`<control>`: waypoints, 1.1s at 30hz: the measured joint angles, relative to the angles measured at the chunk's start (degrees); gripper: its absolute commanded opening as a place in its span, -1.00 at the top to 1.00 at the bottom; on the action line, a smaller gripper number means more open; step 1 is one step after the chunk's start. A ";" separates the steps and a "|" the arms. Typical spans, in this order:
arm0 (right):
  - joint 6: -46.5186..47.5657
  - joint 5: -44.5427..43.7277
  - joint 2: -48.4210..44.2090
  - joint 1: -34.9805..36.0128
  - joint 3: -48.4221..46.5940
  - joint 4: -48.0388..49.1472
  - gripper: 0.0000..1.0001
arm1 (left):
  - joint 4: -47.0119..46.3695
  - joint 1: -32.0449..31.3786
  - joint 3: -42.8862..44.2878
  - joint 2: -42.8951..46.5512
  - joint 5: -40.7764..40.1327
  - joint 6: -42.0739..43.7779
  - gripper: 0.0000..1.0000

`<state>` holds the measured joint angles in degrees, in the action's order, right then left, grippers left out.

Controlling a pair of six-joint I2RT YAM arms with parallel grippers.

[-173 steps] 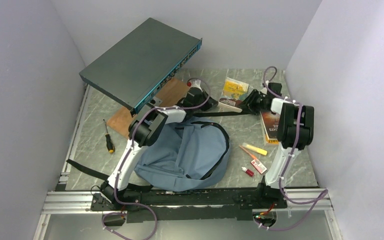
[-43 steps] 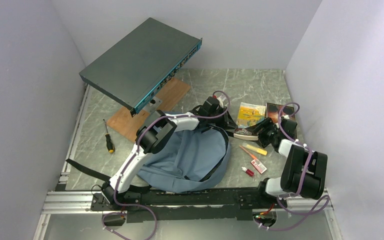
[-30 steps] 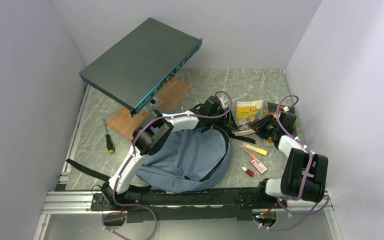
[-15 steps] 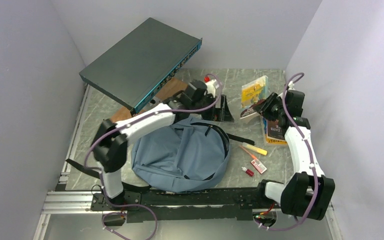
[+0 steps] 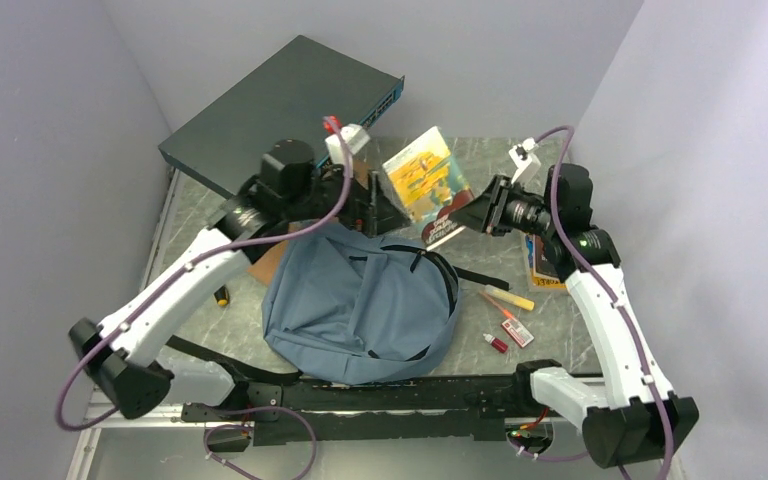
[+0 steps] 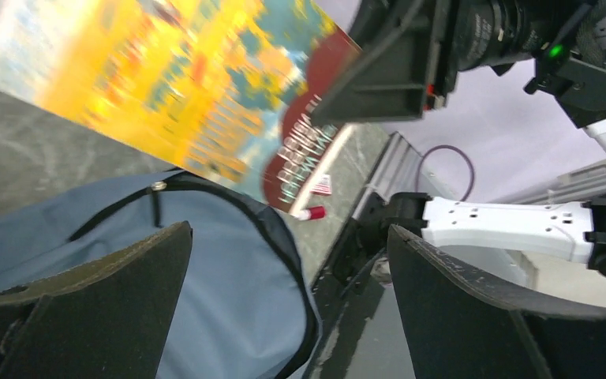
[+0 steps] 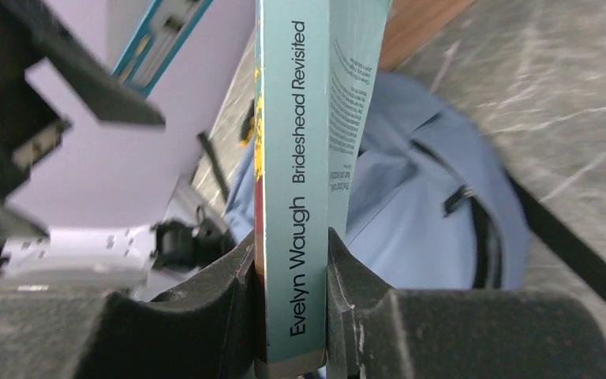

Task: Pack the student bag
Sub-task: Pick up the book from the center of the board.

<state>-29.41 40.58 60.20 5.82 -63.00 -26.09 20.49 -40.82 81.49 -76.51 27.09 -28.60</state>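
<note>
My right gripper (image 5: 463, 212) pinches the Brideshead Revisited paperback (image 5: 420, 178), tilted up just beyond the backpack (image 5: 360, 310)'s top; my left gripper (image 5: 378, 208) gapes empty alongside.

One student bag (image 5: 360, 310), three books (image 5: 420, 178), one metal box (image 5: 260, 110), one yellow marker (image 5: 511, 298), one orange pen (image 5: 493, 303), one red-capped bottle (image 5: 497, 344).

The right gripper (image 5: 463, 214) clamps the lower corner of a yellow-covered book (image 5: 420, 175), held tilted above the table (image 5: 485, 160). The left gripper (image 5: 385, 208) hangs just left of the book, over the far edge of the student bag (image 5: 360, 315).
</note>
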 measured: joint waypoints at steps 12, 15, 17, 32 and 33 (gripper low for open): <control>3.67 16.83 -13.33 6.62 8.70 -2.40 1.00 | 12.90 3.76 6.19 12.44 -7.15 10.34 -0.99; 3.72 21.97 -13.14 7.78 9.20 -1.81 1.00 | 14.95 4.70 6.75 11.67 -5.86 11.82 -0.99; 3.15 24.81 -12.87 8.66 9.66 0.11 1.00 | 16.55 5.53 7.34 10.43 -3.91 12.68 -0.99; 7.85 34.16 -5.29 19.17 8.28 0.48 1.00 | 16.65 13.16 4.42 9.68 19.32 10.95 -0.99; 7.93 34.58 -5.14 19.43 8.00 0.48 1.00 | 16.11 13.40 3.61 10.16 21.09 10.69 -0.99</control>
<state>-21.47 75.16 55.07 25.26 -55.00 -25.61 36.60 -27.42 85.10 -66.35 48.18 -17.91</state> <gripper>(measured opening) 0.285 0.996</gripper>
